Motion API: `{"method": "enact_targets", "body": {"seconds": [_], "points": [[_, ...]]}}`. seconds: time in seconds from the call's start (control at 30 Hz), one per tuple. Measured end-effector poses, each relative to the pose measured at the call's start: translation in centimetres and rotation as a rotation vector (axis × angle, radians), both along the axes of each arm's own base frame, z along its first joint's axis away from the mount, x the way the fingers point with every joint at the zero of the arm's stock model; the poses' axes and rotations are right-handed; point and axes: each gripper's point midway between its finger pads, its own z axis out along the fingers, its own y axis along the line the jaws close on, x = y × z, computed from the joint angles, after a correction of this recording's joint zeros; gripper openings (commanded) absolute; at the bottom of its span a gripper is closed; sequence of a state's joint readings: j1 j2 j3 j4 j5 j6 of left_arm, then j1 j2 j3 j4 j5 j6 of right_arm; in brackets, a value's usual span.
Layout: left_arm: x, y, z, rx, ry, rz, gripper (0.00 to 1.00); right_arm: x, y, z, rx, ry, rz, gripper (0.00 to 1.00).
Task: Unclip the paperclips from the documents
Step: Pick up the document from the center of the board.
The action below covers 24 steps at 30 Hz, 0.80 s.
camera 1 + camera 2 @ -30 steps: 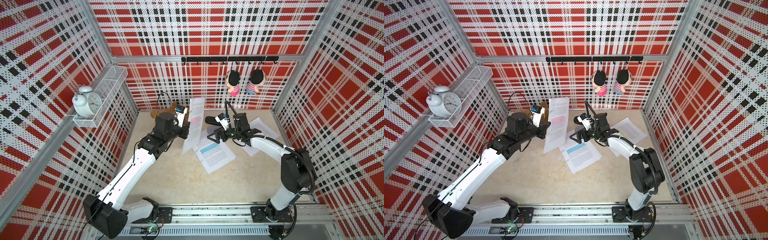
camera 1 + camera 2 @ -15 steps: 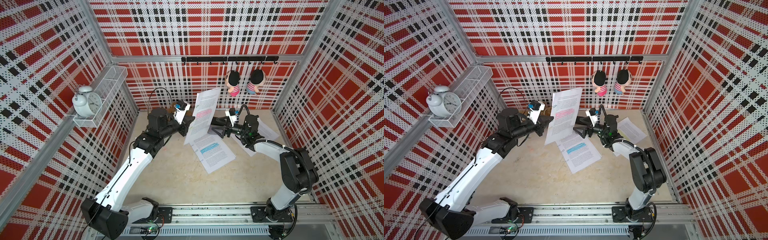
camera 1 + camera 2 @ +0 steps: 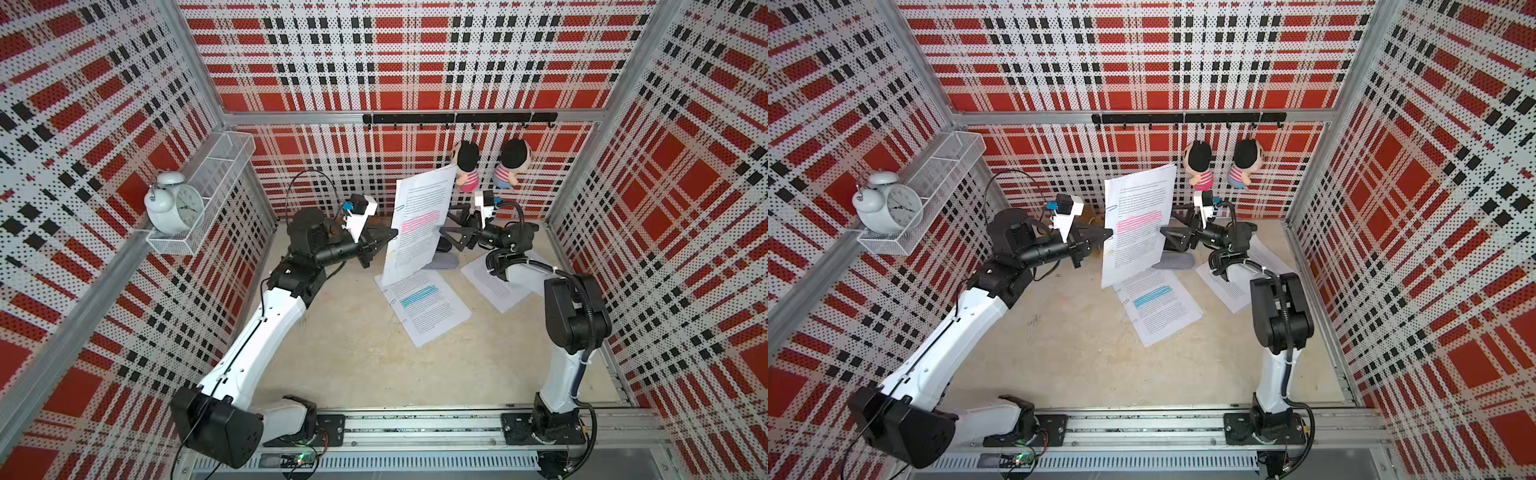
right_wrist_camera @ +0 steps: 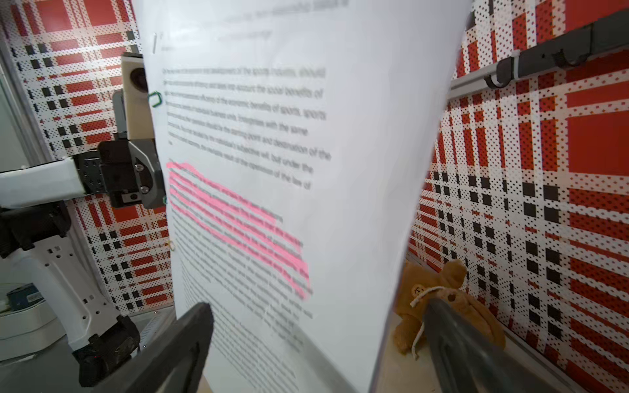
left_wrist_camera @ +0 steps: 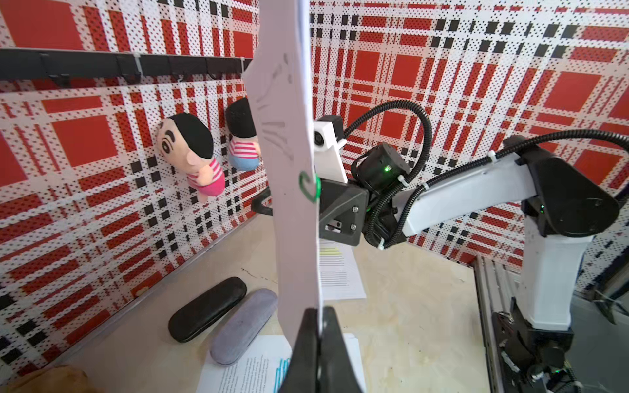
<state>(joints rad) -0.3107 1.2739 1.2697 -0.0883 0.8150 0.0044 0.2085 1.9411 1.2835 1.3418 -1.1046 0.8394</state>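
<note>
While the left claw was pinched shut on one long edge of the white text document with a pink highlighted band, holding it upright above the bench, the right claw faced the sheet's printed side with its jaws spread wide, gripping nothing. On the gripped edge, a small green wire paperclip sat just up the sheet from the left claw. A silver wire paperclip sat higher, and a yellowish wire paperclip sat just below the claw.

Beneath both claws lay the pale beige bench, lightly scuffed. Flat on it, below the raised sheet, was a white text document with a blue highlighted band. Another white text document lay behind the right claw, under its arm. Under the right claw, a black oblong case and a grey oblong case lay side by side.

Perforated red, black and white plaid walls enclosed the space. On the back wall, above the claws, a black hook rail carried two plush dolls. On the left claw's side, a white wire basket held a white alarm clock. A brown plush toy sat by the back wall.
</note>
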Motion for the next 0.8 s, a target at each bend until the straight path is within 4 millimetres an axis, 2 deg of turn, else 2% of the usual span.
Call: {"method": "enact_targets", "body": {"seconds": [0.23, 0.4, 0.63, 0.8], "points": [[0.3, -0.7, -0.6, -0.007, 0.013, -0.048, 0.0, -1.4, 0.8, 0.4, 0.008, 0.01, 0.061, 0.98], [0.7, -0.6, -1.1, -0.007, 0.024, -0.052, 0.0, -2.2, 0.7, 0.8, 0.016, 0.019, 0.093, 0.85], [2.2, 0.8, -2.5, -0.015, 0.043, 0.01, 0.0, -2.3, 0.0, 0.4, 0.017, 0.058, 0.092, 0.67], [2.5, 1.1, -3.1, -0.023, 0.058, 0.028, 0.0, -2.3, -0.2, 0.6, 0.012, 0.074, 0.086, 0.44]]}}
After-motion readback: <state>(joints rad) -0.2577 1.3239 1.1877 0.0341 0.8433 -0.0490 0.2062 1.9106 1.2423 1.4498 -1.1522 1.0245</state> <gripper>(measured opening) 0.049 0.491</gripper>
